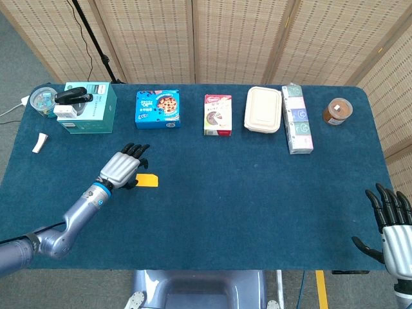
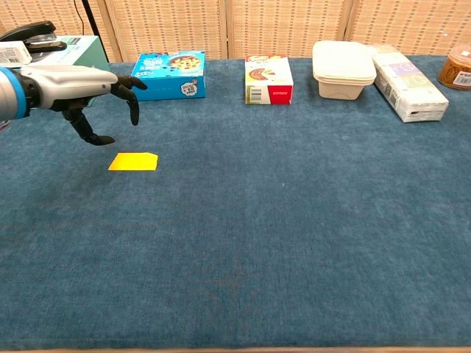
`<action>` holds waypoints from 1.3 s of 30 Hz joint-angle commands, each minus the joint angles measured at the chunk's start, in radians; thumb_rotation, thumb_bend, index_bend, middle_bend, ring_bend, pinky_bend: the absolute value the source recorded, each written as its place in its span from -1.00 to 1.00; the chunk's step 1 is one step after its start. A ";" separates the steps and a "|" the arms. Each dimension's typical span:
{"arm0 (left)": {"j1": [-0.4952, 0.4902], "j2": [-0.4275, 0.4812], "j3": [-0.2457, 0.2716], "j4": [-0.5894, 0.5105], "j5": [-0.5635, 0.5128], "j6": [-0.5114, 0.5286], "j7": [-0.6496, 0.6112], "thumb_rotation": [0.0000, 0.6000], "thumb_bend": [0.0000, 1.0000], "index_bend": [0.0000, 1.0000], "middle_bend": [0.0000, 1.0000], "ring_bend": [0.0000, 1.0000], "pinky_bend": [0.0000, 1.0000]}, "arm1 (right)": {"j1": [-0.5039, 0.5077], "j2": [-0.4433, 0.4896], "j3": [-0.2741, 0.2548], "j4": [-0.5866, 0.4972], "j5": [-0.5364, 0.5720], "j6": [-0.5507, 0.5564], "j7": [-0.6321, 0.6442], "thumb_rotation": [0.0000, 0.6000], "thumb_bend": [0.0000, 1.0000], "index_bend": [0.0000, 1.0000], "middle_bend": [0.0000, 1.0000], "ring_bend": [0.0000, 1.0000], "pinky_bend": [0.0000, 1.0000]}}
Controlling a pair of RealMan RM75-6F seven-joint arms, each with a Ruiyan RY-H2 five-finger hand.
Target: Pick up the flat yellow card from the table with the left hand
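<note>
Just under and slightly to the right of the left hand [image 2: 85, 84] lies the flat yellow card [image 2: 133, 162] with one clipped corner, resting on the dark blue felt-covered table [image 2: 294, 220] with bare cloth on every side of it. That open setting looks deliberate: nothing crowds the card, so fingers can come down on it from above or slide in at an edge. Being so thin and flush with the cloth, it will probably need an edge lifted or a pinch against the soft felt.

From the chest view the left hand hovers above the table, palm down, its dark fingers [image 2: 132, 92] spread and drooping toward the cloth, the thumb hanging lower on its near side. It holds nothing and touches neither card nor table; in the head view it overlaps the card's left edge, but the chest view shows clear air between them.

Far off on the other side, at the near table edge, the right hand [image 1: 391, 228] sits idle with fingers apart and empty. Beyond the left hand stands a blue snack box [image 2: 168, 73].
</note>
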State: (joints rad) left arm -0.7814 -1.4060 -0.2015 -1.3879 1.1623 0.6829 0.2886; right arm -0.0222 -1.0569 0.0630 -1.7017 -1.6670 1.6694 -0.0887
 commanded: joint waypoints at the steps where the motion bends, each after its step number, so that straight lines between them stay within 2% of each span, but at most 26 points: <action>1: -0.032 -0.019 0.004 0.022 -0.035 -0.026 0.028 1.00 -0.35 -0.22 -1.00 -1.00 -1.00 | 0.004 -0.003 0.002 -0.001 0.007 -0.006 -0.006 1.00 -1.00 -1.00 -1.00 -1.00 -1.00; 13: -0.129 -0.123 0.043 0.152 -0.144 -0.097 0.084 1.00 -0.35 -0.21 -1.00 -1.00 -1.00 | 0.017 -0.012 0.007 -0.001 0.031 -0.034 -0.027 1.00 -1.00 -1.00 -1.00 -1.00 -1.00; 39: -0.189 -0.162 0.106 0.178 -0.226 -0.065 0.130 1.00 -0.33 -0.14 -1.00 -1.00 -1.00 | 0.018 0.000 0.005 -0.001 0.037 -0.027 0.002 1.00 -1.00 -1.00 -1.00 -1.00 -1.00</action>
State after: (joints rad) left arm -0.9703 -1.5678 -0.0962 -1.2101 0.9372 0.6167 0.4181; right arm -0.0043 -1.0574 0.0683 -1.7028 -1.6305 1.6420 -0.0866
